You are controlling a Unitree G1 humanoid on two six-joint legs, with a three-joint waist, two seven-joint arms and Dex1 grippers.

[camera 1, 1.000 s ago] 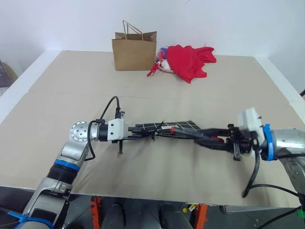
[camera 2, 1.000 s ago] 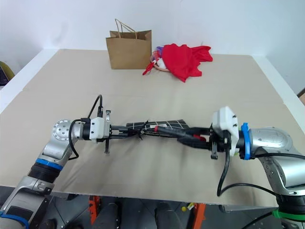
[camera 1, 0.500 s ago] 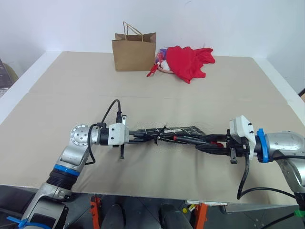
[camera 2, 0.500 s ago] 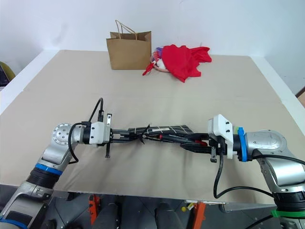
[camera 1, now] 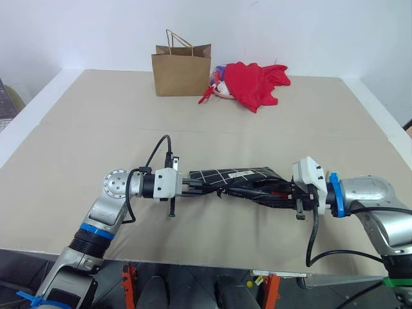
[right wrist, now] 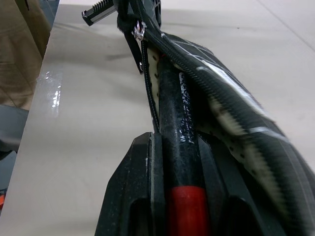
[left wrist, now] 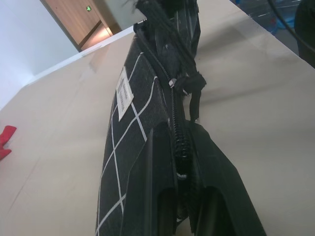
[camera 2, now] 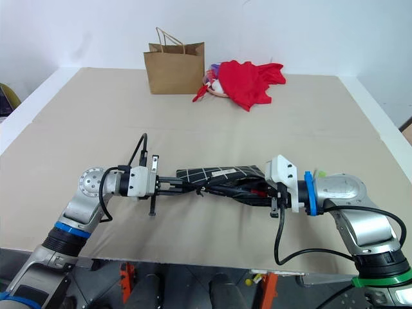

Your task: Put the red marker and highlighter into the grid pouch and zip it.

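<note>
L gripper (camera 1: 193, 185) pinched on grid pouch (camera 1: 235, 174) zipper end, R gripper (camera 1: 273, 194) clamped on red marker (right wrist: 178, 147) half in: tip may snag zipper teeth, pouch could buckle.

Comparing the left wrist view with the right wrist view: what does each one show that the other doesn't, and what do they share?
Left wrist view alone: the left gripper shut on the pouch's zipper edge.

Right wrist view alone: the red marker, clamped in the right gripper, with its black end pushed into the pouch's open mouth, and the pale lining along that opening.

Both: the black pouch with white grid lines, its zipper pull cord and the tan tabletop.
</note>
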